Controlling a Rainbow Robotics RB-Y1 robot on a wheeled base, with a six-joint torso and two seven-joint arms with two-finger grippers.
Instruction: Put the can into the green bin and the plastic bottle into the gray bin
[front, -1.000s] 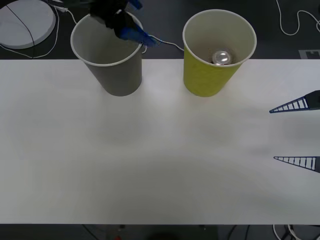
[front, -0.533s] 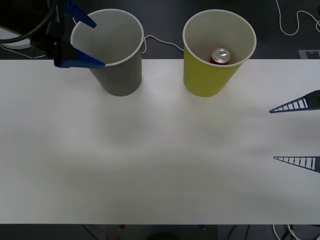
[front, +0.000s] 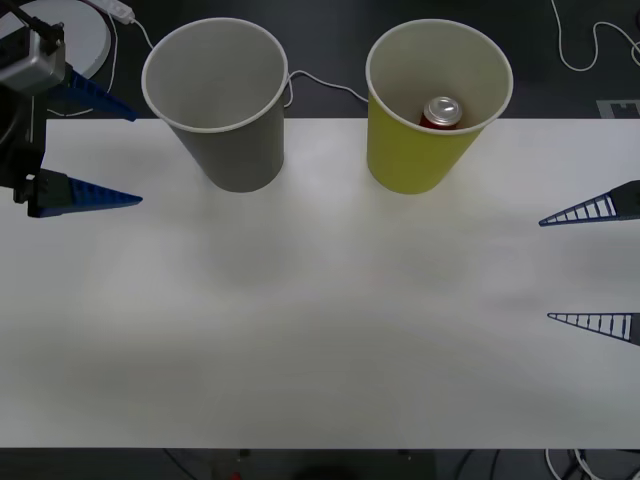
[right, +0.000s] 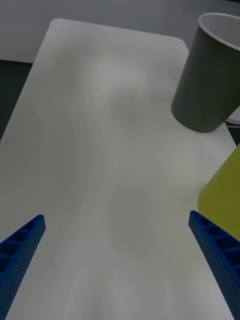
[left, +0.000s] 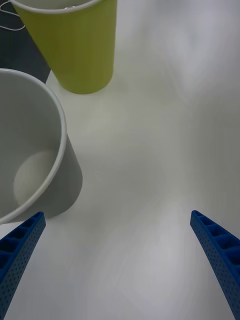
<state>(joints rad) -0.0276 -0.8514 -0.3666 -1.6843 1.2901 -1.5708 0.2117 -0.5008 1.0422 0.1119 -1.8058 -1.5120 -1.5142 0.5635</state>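
Note:
The red can with its silver top lies inside the yellow-green bin, which stands at the back right of the white table. Left of it stands the gray bin, whose pale inside shows nothing in it. The plastic bottle is out of view. My left gripper hangs open and holds nothing, over the table's left edge and just left of the gray bin. Beyond that bin stands the green bin. My right gripper waits open at the table's right edge, facing the gray bin and the green bin.
The white table stretches bare in front of both bins. Behind it, on the dark floor, lie a white cable, another cable at the back right and a white round disc at the back left.
My left gripper has moved from over the gray bin's rim out to the left and toward the front, ending open beside the bin. The right arm has stayed still.

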